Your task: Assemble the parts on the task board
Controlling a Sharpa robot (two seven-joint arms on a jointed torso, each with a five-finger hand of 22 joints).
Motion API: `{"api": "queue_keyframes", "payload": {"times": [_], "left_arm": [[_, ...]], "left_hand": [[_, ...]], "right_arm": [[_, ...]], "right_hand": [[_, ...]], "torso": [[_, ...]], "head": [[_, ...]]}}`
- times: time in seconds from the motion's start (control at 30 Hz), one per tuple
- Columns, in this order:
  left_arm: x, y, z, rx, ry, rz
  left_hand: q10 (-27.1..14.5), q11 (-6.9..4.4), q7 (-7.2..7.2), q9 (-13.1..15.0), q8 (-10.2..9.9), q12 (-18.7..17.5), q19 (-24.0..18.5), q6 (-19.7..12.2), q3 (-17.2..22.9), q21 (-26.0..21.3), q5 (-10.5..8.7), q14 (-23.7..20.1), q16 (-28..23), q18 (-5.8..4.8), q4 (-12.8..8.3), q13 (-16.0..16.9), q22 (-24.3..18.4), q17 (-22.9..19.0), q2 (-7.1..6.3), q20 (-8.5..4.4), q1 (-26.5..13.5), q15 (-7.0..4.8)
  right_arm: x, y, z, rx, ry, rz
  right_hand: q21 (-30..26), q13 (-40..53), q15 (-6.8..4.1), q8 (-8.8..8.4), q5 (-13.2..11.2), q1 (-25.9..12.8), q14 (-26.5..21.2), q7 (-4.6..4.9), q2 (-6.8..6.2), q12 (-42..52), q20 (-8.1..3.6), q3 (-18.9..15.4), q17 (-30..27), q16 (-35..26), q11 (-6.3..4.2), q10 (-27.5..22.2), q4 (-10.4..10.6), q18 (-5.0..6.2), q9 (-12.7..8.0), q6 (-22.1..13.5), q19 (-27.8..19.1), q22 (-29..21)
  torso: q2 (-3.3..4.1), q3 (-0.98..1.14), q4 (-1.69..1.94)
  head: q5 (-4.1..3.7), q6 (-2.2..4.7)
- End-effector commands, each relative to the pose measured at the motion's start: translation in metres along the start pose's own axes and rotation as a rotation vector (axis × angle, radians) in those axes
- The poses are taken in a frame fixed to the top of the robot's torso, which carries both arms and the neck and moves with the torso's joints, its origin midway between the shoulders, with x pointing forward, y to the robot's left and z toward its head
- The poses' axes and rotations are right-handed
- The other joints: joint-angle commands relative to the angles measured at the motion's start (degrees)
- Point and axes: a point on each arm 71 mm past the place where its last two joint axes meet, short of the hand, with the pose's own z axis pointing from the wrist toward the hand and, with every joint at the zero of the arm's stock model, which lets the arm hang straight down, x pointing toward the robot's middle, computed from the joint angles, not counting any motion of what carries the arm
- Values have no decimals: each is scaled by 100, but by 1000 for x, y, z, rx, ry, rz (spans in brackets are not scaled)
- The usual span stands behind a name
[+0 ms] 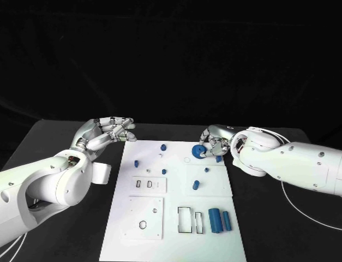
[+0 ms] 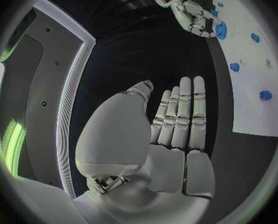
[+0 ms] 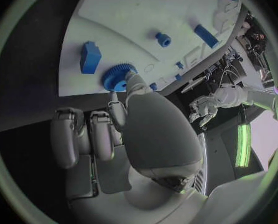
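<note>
The white task board lies in the middle of the black table. My right hand is over its far right corner and pinches a blue gear between thumb and finger; the right wrist view shows this gear just beside a blue block. My left hand hovers at the board's far left corner with straight fingers and holds nothing. Two blue cylinders lie near the front right of the board. Small blue parts and an oblong blue piece sit further back.
Raised white plates with slots and holes occupy the board's left half. Black-outlined rectangular recesses lie beside the cylinders. Bare black table runs along both sides of the board.
</note>
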Motion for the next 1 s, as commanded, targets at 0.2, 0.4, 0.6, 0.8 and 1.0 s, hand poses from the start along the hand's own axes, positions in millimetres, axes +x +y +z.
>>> {"api": "queue_keyframes", "payload": {"times": [0.2,0.4,0.6,0.8,1.0], "left_arm": [[2,-1,1,12,13,-6],[2,-1,1,12,11,-5],[1,-1,1,12,10,-4],[1,-1,0,10,11,-4],[2,-1,0,9,12,-5]], "left_hand": [[-14,10,11,-10,-23,-33,-43,-51,42,28,-32,-42,27,51,0,-4,9,12,-43,4,-29,-4],[-14,10,11,-10,-23,-33,-43,-51,42,28,-32,-42,27,51,0,-4,9,12,-43,4,-29,-4],[-11,8,9,-9,-22,-35,-48,-48,52,32,-29,-47,31,52,-3,-3,11,17,-38,5,-21,-5],[-11,8,9,-9,-22,-35,-48,-48,52,32,-29,-47,31,52,-3,-3,11,17,-38,5,-21,-5],[-11,8,9,-9,-22,-35,-48,-48,52,32,-29,-47,31,52,-3,-3,11,17,-38,5,-21,-5]], "right_arm": [[4,-1,2,9,34,-7],[7,0,3,10,41,-4],[8,1,3,6,34,-5],[7,6,1,-21,-9,-37],[7,12,-1,-51,-45,-79]], "right_hand": [[30,25,36,42,35,79,483,1,63,39,-6,-1,845,24,-3,48,2,-62,8,25,103,817],[35,48,34,54,35,86,484,-2,77,61,-7,6,852,26,-6,64,3,-64,10,46,108,825],[44,103,32,64,37,90,489,-6,92,108,-8,14,875,32,-8,107,4,-67,12,64,116,837],[144,360,-26,86,-21,341,501,-72,275,344,-54,345,940,53,-76,327,-12,-99,-51,338,209,967],[191,566,-113,55,76,544,505,-179,266,506,-137,1046,958,57,-177,510,-8,-116,-159,701,253,1035]], "torso": [[0,-4,8],[2,-1,4],[1,-4,3],[0,-1,3],[0,-1,5]], "head": [[0,-11],[6,-14],[0,-19],[-4,-20],[-10,-9]]}}
